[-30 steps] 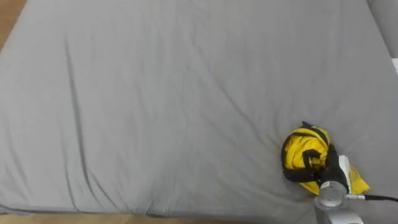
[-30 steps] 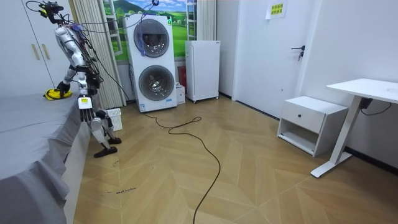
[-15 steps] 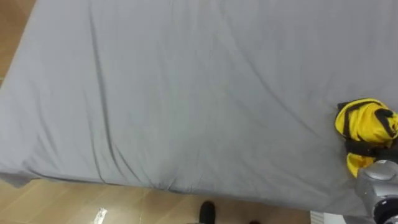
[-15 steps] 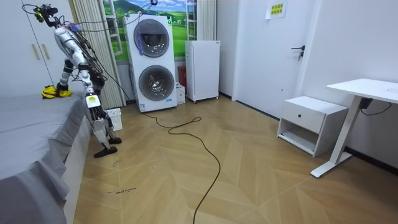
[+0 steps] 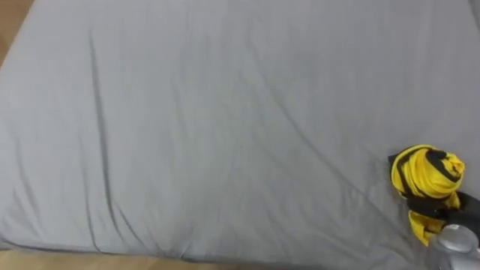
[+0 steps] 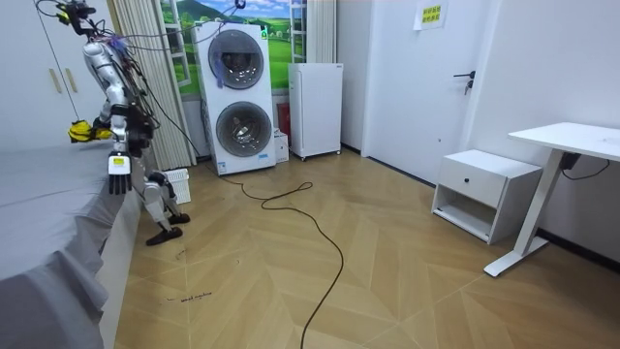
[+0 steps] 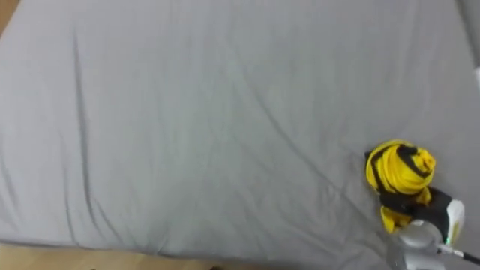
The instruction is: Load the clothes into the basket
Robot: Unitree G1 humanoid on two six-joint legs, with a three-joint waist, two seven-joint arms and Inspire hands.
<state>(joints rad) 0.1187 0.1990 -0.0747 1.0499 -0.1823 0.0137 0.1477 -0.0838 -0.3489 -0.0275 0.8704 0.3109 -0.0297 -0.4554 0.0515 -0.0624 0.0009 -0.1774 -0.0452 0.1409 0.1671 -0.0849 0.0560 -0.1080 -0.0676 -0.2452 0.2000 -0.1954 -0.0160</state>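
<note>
fingers (image 7: 396, 199) of the right hand (image 7: 429, 211) curl round the yellow clothes (image 7: 397, 169).

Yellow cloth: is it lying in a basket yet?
No, the yellow cloth is bunched in the robot's right hand, seen against the grey bed, with no basket around it.

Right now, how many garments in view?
1. The yellow garment, bunched at the lower right over the bed, clutched by the right hand. Others may lie outside the view.

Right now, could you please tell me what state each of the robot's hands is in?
Left hand: open, hanging at its side, holding nothing.
Right hand: shut on the bunched yellow garment.
</note>
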